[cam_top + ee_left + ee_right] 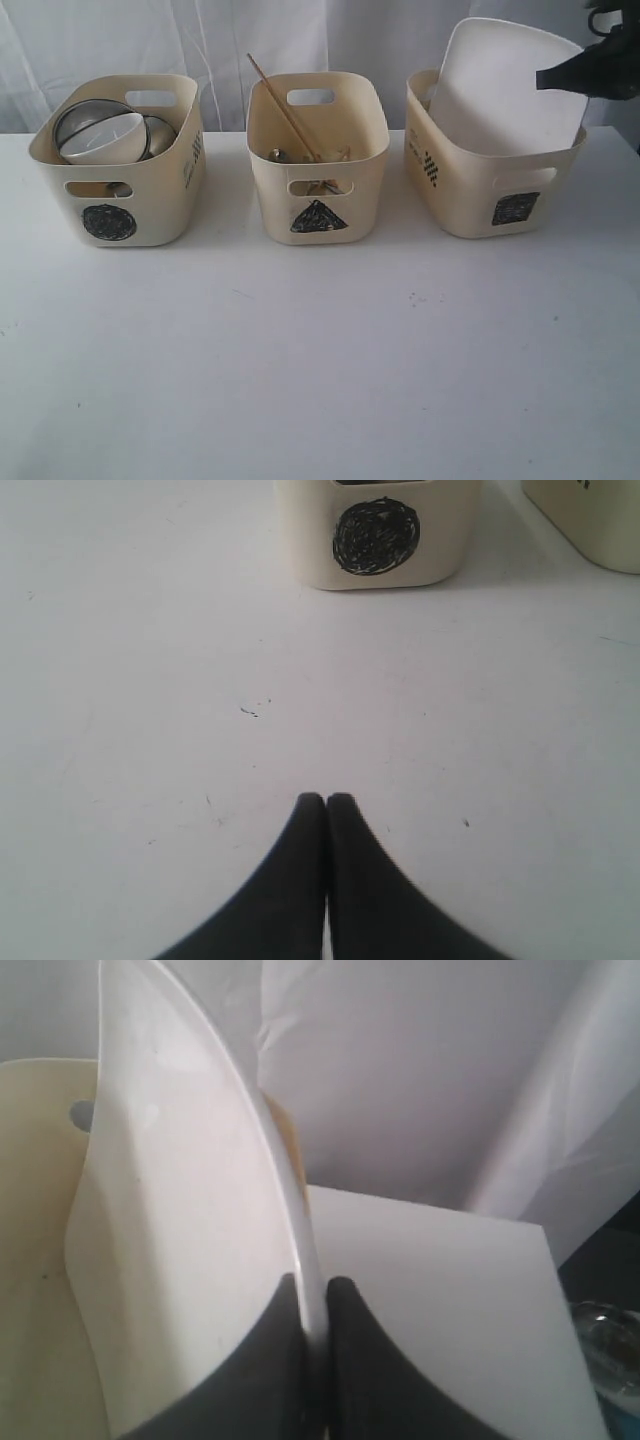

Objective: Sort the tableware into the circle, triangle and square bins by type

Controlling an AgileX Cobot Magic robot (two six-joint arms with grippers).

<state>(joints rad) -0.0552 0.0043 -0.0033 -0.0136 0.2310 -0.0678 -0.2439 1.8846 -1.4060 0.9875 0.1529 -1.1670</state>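
The large white square plate [505, 85] stands tilted in the square bin [480, 195] at the right, its upper half above the rim. My right gripper [545, 80] is shut on the plate's right edge [290, 1190]. The circle bin [120, 200] at the left holds the white bowl [103, 138], the steel bowl [78, 118] and a steel mug [160, 133]. The triangle bin [315, 205] in the middle holds the wooden chopsticks [282, 105] and steel cutlery [290, 155]. My left gripper [326, 800] is shut on nothing, low over the bare table in front of the circle bin [375, 540].
The white table [320, 350] stretches in front of the three bins. A white curtain [230, 40] hangs behind them. The table's right edge and a clear object [605, 1345] beyond it show in the right wrist view.
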